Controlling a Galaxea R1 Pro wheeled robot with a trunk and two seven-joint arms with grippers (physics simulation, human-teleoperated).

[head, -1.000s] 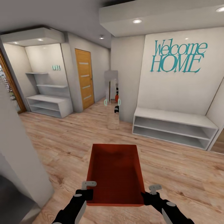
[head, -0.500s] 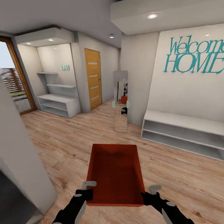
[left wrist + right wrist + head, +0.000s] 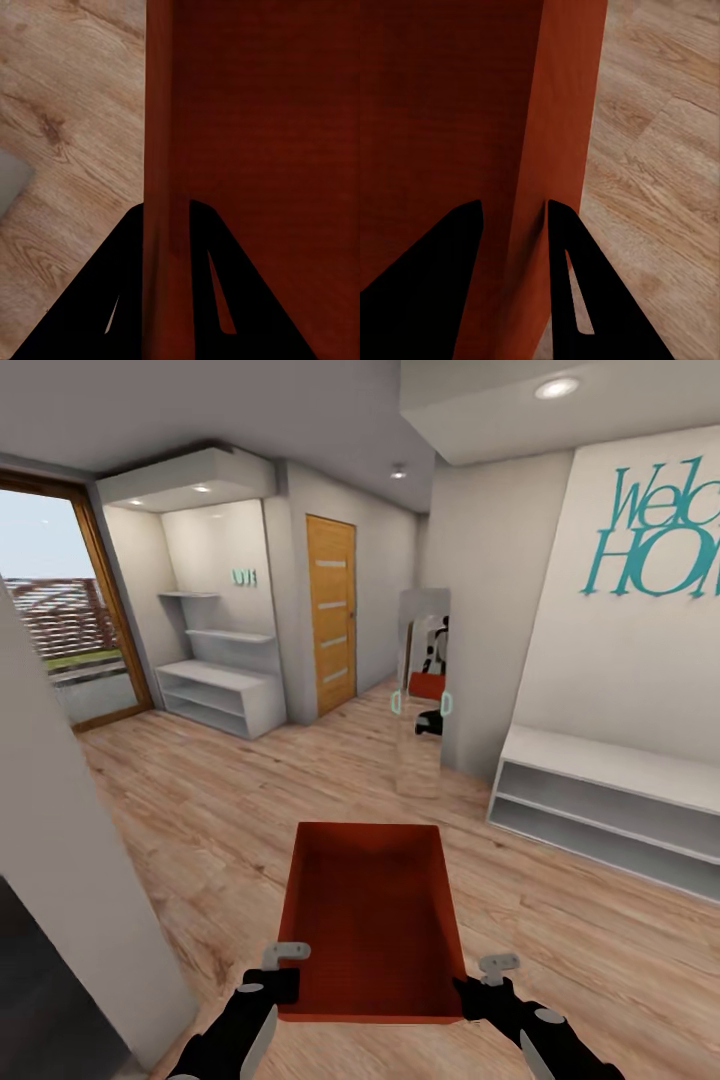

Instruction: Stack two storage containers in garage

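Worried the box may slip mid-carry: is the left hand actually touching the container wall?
Touching. In the left wrist view the left hand has a finger on each side of the storage container's wall, with no gap.

Bright, even render, recessed ceiling spotlights (image 3: 556,387) glowing; daylight through glass door (image 3: 60,630) — wide-angle edge stretch

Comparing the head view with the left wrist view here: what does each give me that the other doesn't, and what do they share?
Head view alone: the room ahead, with the orange wooden door, the standing mirror, the white bench shelf, the teal wall lettering, and the right gripper on the box's right corner.

Left wrist view alone: a close look at the left gripper, its two fingers straddling the box's thin side wall.

Both: the storage container, the left gripper holding it, and the light wood-plank floor.
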